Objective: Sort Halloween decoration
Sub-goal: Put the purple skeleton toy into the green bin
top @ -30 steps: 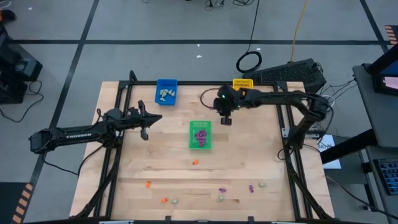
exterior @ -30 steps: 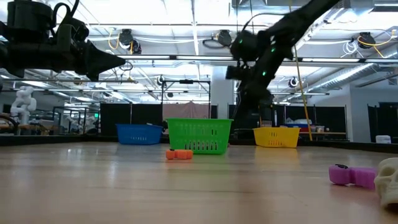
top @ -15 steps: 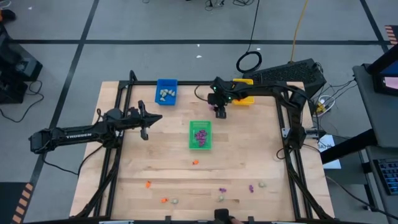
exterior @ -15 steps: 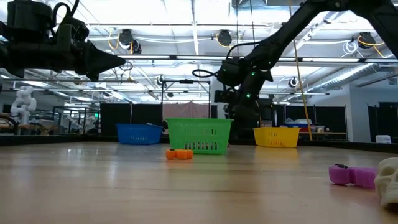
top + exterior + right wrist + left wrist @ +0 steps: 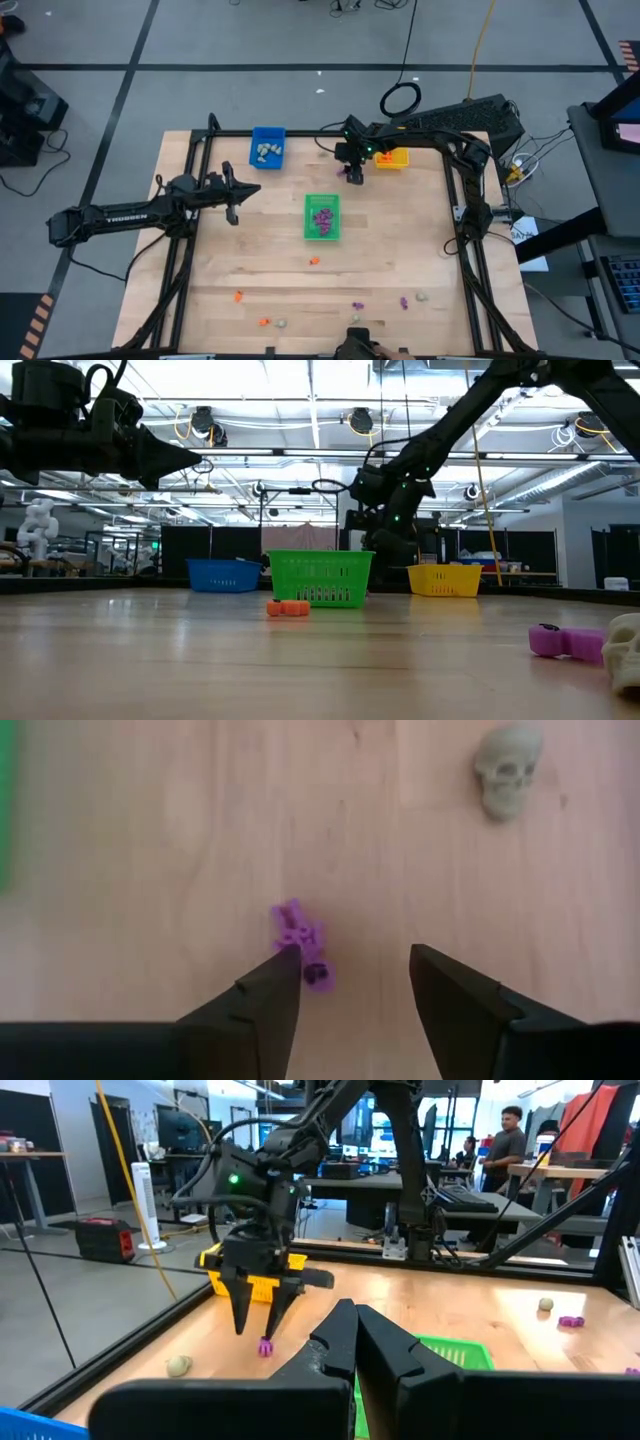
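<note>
My right gripper (image 5: 352, 175) (image 5: 355, 970) is open and points down over the far middle of the table. A purple trinket (image 5: 300, 942) (image 5: 265, 1346) lies on the wood just below it, beside one fingertip (image 5: 272, 982); I cannot tell if they touch. A pale skull trinket (image 5: 507, 782) (image 5: 178, 1366) lies close by. The green tray (image 5: 322, 217) holds purple trinkets and the blue tray (image 5: 267, 147) pale ones. More orange, purple and pale trinkets (image 5: 358, 304) lie scattered near the table's near edge. My left gripper (image 5: 250, 191) (image 5: 355, 1342) waits shut, raised over the left side.
The yellow tray (image 5: 392, 157) stands just right of my right gripper, partly under its arm. An orange trinket (image 5: 314, 261) (image 5: 288, 608) lies in front of the green tray. A black frame (image 5: 190, 150) runs along the table's sides. People stand in the room beyond (image 5: 505, 1140).
My right gripper has moved from beside the green tray's far right corner toward the table's far edge and a little left, and has come down low over the purple trinket. My left arm has kept still.
</note>
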Robot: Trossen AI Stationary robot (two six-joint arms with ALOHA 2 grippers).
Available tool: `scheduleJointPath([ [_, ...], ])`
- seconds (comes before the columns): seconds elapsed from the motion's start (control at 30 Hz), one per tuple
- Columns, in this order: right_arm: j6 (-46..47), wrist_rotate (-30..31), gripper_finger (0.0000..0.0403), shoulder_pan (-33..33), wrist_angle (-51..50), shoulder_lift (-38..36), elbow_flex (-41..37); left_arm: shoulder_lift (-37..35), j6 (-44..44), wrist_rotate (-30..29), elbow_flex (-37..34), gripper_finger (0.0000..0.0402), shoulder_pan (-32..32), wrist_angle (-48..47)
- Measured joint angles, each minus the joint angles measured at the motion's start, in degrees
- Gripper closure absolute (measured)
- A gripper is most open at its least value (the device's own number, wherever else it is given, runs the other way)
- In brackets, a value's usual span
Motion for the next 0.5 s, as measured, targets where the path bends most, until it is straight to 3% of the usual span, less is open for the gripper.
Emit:
scheduleJointPath([
  [0.23,0.6,-0.8,0.0238,-0.1,-0.4,2.2,0.2,0.0,0.0,0.0,0.0,0.0394,0.0,0.0],
  [0.5,1.0,-0.8,0.0331,0.0,-2.8,2.3,0.2,0.0,0.0,0.0,0.0,0.0394,0.0,0.0],
])
